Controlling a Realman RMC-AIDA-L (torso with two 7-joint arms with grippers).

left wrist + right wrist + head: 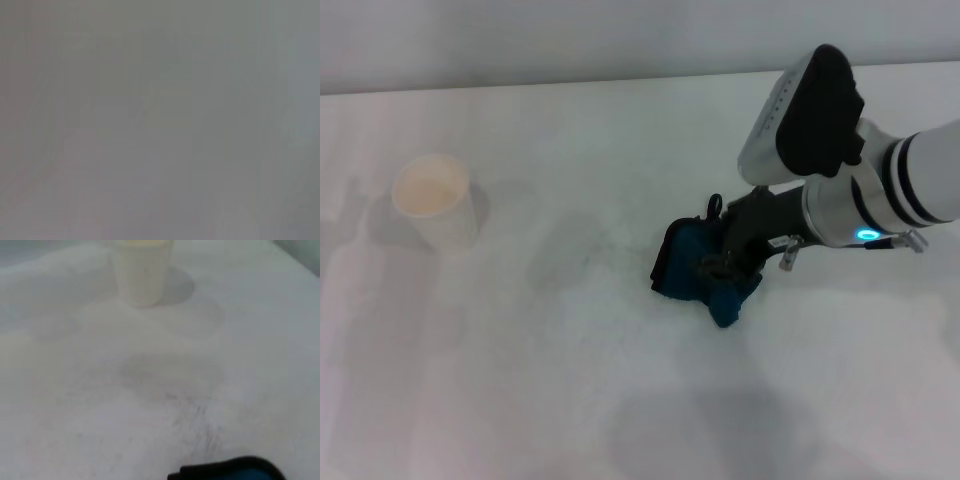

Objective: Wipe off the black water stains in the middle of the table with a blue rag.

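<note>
Blue rag (695, 262) — bunched under right pincer (728, 262).

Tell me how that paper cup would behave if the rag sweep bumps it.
The paper cup stands upright, apart from the blue rag under the right gripper. It looks thin-walled, so probably light and likely to slide or tip on the smooth table. Its round wall suggests it would roll once down. It looks empty.

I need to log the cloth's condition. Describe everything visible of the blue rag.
The soft teal-blue rag with black edging lies bunched and crumpled on the smooth white table, right of centre. A small black loop sticks up at its far side. The right claw is opening over it; its fingers are hidden. In the right wrist view only a dark-rimmed blue edge shows.
</note>
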